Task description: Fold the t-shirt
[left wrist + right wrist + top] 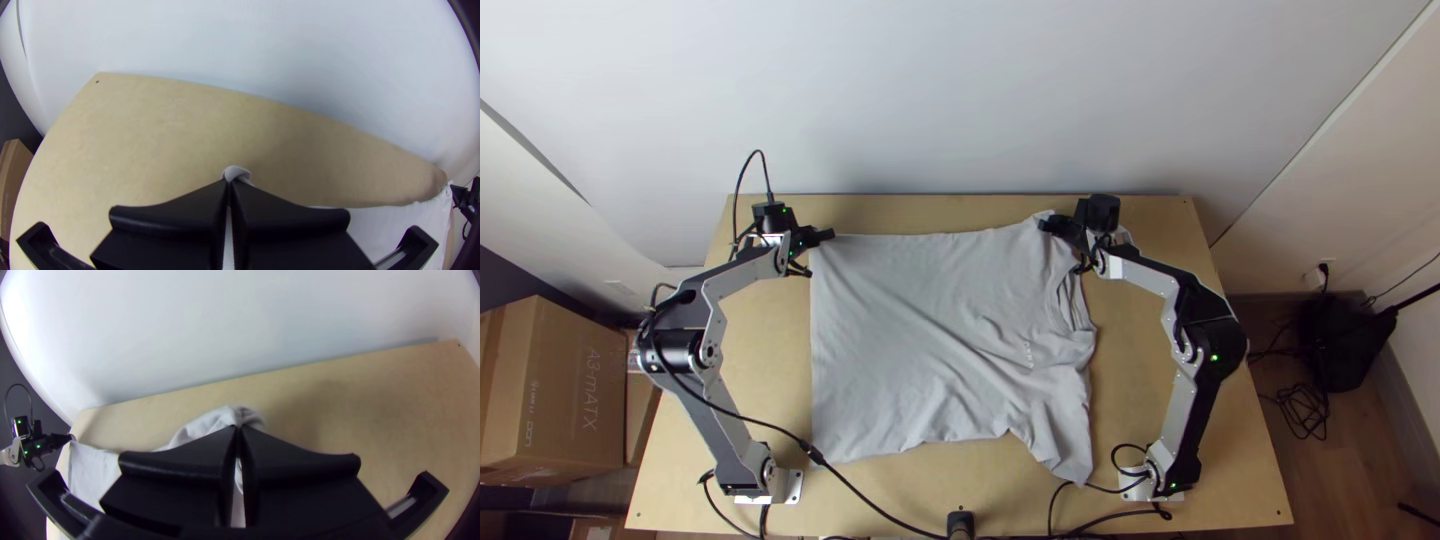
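Spanning left claw [816,240], right claw [1068,236]: t-shirt [920,330]

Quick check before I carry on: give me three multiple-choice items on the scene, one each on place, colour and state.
1. Where does the left end effector grip the t-shirt?
A near-left corner
B middle
C far-left corner

2. What colour is the t-shirt?
A light grey
B navy
C red

3. How is the right end effector?
A wide open
B closed on cloth
C closed on nothing

1 C: the top view shows it at that corner, towards the table's far edge.
2 A: the spread cloth is pale grey.
3 B: cloth pokes out between its fingertips.
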